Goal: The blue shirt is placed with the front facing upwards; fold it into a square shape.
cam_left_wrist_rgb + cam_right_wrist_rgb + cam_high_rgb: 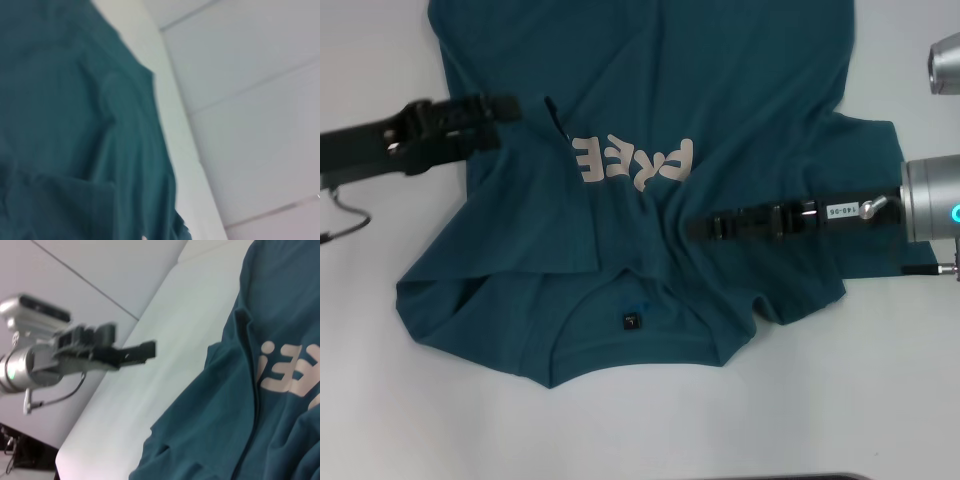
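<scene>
Bright even light, soft faint shadows, left wrist view blurred

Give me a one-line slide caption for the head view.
Both grippers, left and right, reach inward over the rumpled blue shirt, lying front-up on the white table.

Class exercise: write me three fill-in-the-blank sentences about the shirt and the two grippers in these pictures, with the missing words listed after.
1. The pale lettering on the blue shirt reads ____.
2. The small dark neck tag sits just inside the shirt's ____.
3. The left gripper and right gripper are both above the ____.

Missing words: FREE; collar; shirt
</scene>
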Robot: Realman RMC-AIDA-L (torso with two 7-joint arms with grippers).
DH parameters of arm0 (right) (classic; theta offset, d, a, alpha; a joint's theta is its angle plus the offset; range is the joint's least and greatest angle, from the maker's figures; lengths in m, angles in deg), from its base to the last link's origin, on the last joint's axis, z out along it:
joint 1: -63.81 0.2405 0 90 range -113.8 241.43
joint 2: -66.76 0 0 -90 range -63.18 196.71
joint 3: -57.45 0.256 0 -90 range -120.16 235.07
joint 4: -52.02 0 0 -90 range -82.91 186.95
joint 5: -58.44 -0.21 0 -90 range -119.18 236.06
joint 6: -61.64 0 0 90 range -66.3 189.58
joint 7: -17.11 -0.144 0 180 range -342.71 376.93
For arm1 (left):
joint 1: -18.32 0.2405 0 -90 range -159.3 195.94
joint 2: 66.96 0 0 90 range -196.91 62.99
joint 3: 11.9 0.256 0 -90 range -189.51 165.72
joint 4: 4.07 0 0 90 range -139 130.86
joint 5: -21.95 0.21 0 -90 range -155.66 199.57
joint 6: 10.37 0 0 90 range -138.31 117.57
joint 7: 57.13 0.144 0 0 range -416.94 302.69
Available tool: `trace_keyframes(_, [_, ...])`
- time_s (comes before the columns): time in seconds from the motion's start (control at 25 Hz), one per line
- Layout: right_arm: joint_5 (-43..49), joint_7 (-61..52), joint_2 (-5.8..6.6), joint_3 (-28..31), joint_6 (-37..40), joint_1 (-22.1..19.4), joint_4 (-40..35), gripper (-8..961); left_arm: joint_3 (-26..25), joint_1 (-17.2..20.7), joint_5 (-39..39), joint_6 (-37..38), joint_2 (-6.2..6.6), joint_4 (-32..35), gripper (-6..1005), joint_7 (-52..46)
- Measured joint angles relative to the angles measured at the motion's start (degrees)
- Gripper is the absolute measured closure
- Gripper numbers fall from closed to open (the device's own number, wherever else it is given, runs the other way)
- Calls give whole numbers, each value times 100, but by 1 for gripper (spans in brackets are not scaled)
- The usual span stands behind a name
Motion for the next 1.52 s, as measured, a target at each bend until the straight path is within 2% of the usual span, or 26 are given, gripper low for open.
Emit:
trace_keyframes(0.24, [-20,23,68,528,41,-162,-17,46,2,451,43,427,37,-70,215,378])
trace_keyframes(0.4, [-27,10,189,923,171,-345,-25,46,-33,680,30,665,4,-71,215,458])
trace_keyframes(0.56, [-26,-60,377,1166,380,-491,-25,46,-2,756,47,942,-14,-12,215,424])
trace_keyframes(0.68, [1,-368,592,1293,420,-597,-26,47,-33,733,63,1173,26,146,215,311])
trace_keyframes(0.8, [90,-875,852,1297,414,-644,-104,47,-378,745,32,1268,38,206,216,195])
trace_keyframes(0.92, [493,-1437,975,1341,389,-663,-539,47,-688,777,30,1297,48,207,216,146])
trace_keyframes(1.08, [1231,-2030,994,1421,401,-626,-1133,47,-798,814,37,1332,84,214,216,109])
trace_keyframes(1.24, [1704,-2263,1022,1496,430,-514,-1275,48,-799,816,48,1305,86,222,216,104])
trace_keyframes(1.52, [1840,-2339,1028,1618,357,-512,-1301,48,-804,809,28,1284,84,228,217,64])
